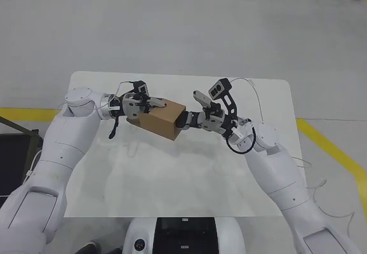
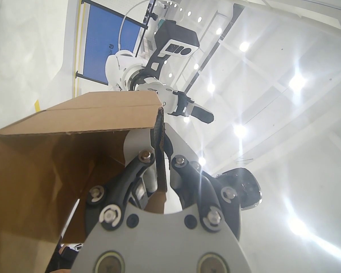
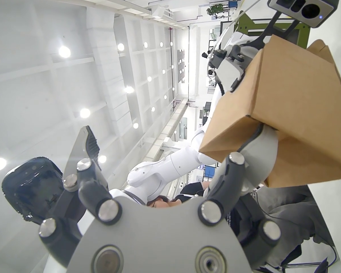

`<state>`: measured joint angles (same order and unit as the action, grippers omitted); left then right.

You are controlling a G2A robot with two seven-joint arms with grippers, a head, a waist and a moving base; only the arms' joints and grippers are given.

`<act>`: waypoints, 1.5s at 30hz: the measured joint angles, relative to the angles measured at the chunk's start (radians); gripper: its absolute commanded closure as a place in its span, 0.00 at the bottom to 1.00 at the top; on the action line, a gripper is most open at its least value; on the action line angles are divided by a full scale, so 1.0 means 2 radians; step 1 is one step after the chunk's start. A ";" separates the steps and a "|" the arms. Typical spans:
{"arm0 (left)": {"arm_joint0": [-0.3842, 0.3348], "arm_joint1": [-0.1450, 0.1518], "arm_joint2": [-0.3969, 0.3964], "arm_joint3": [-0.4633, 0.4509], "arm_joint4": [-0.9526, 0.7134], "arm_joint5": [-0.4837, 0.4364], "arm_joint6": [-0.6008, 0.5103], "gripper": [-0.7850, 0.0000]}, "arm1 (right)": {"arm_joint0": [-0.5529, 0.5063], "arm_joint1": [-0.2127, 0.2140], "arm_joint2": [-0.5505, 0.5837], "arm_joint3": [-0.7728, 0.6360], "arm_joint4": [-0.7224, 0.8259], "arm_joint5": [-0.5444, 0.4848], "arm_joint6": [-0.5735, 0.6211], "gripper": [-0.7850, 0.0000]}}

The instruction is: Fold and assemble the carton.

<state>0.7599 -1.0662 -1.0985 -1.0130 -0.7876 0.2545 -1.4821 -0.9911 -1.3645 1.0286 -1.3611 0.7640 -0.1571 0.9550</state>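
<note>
The carton (image 1: 160, 118) was a plain box of matte brown cardboard with sharp folded edges. It was held tilted between the two hands, over the back half of the smooth white worktop (image 1: 171, 184).

The left hand (image 1: 136, 105) was clamped on one end of the carton. The left wrist view brought out what the top view could not: a thin, rough-cut wall edge with its corrugated core exposed was pinched between the two metal fingers. It also showed a straight seam running along the panel above.

The right hand (image 1: 193, 109) was at the opposite end with its fingers spread apart. In the right wrist view one rounded white finger sat tucked against the carton's lower corner. The other finger, faced with a ribbed black pad, stood free in the air, well apart from the cardboard. That view also showed the carton's crisp near corner and a flap edge at its far end.
</note>
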 measured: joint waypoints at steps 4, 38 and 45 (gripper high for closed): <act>0.001 0.000 0.001 0.000 -0.002 0.000 0.003 1.00 | 0.001 -0.001 0.000 0.001 0.001 -0.001 -0.001 0.00; -0.046 0.041 0.076 0.025 -0.027 -0.031 -0.027 1.00 | -0.029 0.032 0.082 -0.030 -0.186 -0.093 0.056 0.00; -0.063 0.060 0.129 0.013 -0.076 -0.019 -0.027 1.00 | -0.028 0.038 0.085 -0.019 -0.242 -0.162 0.073 0.00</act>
<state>0.6334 -0.9462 -0.8404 -0.9860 -0.9390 0.2160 -1.5359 -1.0478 -1.2879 1.1977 -1.3989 0.2793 -0.4804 1.1010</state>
